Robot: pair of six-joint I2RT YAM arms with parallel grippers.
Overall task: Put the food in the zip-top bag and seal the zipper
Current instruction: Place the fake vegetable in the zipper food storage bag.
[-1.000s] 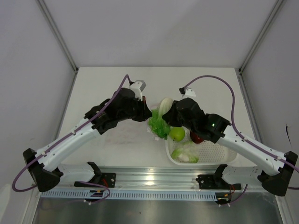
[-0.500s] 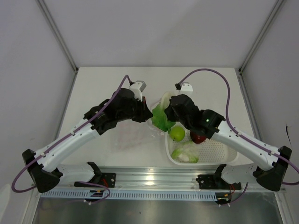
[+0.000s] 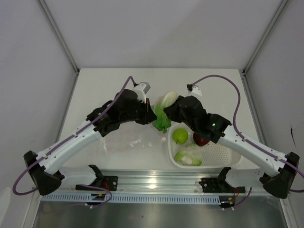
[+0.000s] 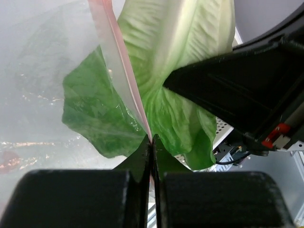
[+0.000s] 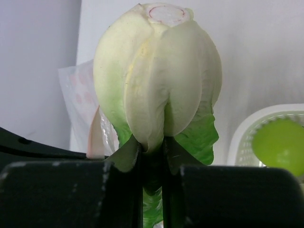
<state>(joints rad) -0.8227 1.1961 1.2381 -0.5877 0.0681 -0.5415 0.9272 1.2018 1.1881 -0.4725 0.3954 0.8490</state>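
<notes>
Clamping the lettuce in my right claw, leafy end aimed left into the zip-top bag, whose zipper my left claw pinches.

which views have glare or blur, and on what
Top external: sharp, with bright glare on the metal rail. Left wrist: small glints on the zip-top bag film, lettuce fairly clear. Right wrist: lettuce sharp, green apple behind it blurred.
</notes>
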